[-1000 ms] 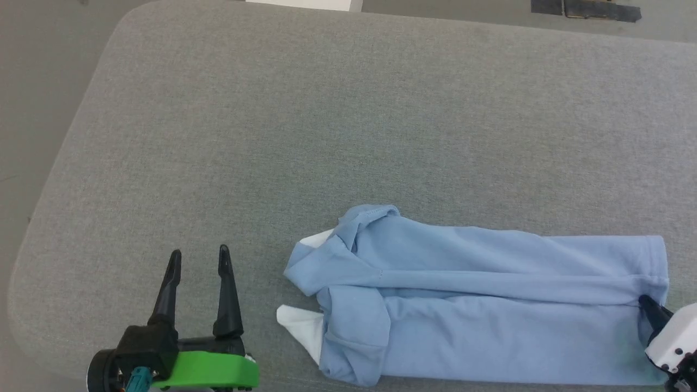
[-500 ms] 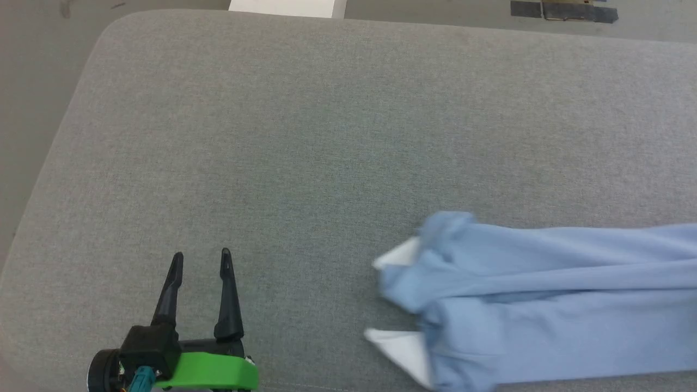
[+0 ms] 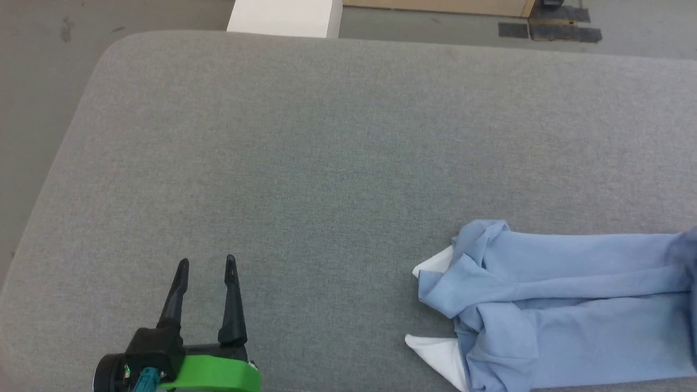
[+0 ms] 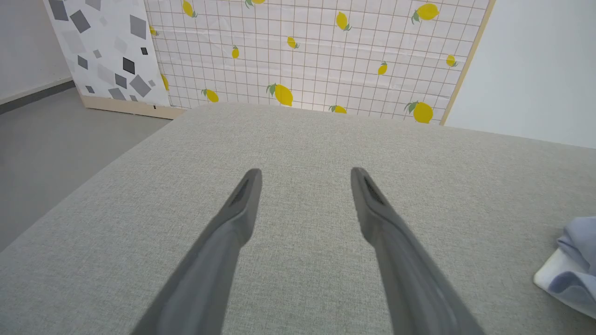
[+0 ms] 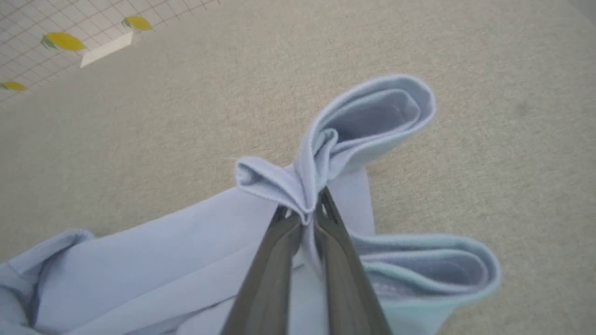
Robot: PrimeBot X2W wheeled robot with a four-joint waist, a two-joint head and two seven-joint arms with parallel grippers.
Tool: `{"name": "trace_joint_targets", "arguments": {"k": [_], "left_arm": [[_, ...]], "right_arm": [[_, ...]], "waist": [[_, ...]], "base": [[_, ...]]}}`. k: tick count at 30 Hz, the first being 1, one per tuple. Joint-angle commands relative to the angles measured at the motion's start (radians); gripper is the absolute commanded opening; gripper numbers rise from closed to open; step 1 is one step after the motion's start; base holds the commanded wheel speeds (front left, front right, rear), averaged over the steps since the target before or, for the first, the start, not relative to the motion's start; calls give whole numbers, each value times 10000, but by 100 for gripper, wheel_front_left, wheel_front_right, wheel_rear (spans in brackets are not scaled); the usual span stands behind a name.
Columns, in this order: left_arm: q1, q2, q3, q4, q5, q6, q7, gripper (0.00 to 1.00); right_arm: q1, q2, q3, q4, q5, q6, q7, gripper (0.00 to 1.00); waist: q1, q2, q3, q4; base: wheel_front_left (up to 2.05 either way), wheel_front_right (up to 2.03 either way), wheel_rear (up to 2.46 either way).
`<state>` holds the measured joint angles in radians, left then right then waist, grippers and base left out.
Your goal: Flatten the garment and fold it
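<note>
- Because the grey padded table (image 3: 326, 136) is bare over most of its width, there is plenty of room for the fold.
- The garment (image 3: 572, 305) lies near the table's front edge, on the robot's right. It is already narrowed into a long band, with its sleeves turned in and its far end running out of the head view.
- The left gripper (image 3: 207, 259) hovers over bare table well to the left of the shirt, its jaws spread wide and holding nothing.
- The right gripper (image 5: 303, 211) has its jaws pressed together on a bunched fold at the hem end of the shirt. The cloth there is raised off the table, and loose loops of fabric curl to either side of the pinch.
- The white collar tips (image 3: 435, 351) poke out at the band's left end, flat on the table.
- The step in hand looks like the crosswise fold (the lengthwise one reads as done), with the hem taken up ready to travel.
- The next move calls for carrying the pinched hem over toward the collar and laying it down square. The layers must not slip apart, and the free left jaws could pin the collar end so the band does not slide.
</note>
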<state>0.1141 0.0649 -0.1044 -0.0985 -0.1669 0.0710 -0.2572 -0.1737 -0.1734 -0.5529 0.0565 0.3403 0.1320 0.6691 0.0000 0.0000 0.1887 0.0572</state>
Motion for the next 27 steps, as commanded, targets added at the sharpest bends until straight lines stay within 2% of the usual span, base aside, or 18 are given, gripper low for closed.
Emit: {"name": "trace_joint_targets", "arguments": {"k": [1,8,14,19,27], "left_arm": [[159,-51,29,43,22,-52,-45,100],[313,-89,31,176,-43,-132,-45,100],[394,-108,40,217,-89,-210,-45,100],[379,-118,23,222,-80,-245,-45,100],[225,-135,-136,302,-166,-199,-45,100]], "right_arm": [[423,174,377,-571,290,-13,295,0],[1855,825,2234,-3384,1261,-13,1841,0],[2125,1049,3855,-4338,1333,-13,2371,0],[1936,1150,5030,-4138,1240,-13,2588,0],[1313,1203,5791,-1950,289,-13,2141,0]], "waist": [[0,0,-136,-8],[0,0,-440,64],[0,0,-553,296],[0,0,-511,557],[0,0,-342,977]], "base": [[0,0,0],[0,0,0],[0,0,0],[0,0,0],[0,0,0]]}}
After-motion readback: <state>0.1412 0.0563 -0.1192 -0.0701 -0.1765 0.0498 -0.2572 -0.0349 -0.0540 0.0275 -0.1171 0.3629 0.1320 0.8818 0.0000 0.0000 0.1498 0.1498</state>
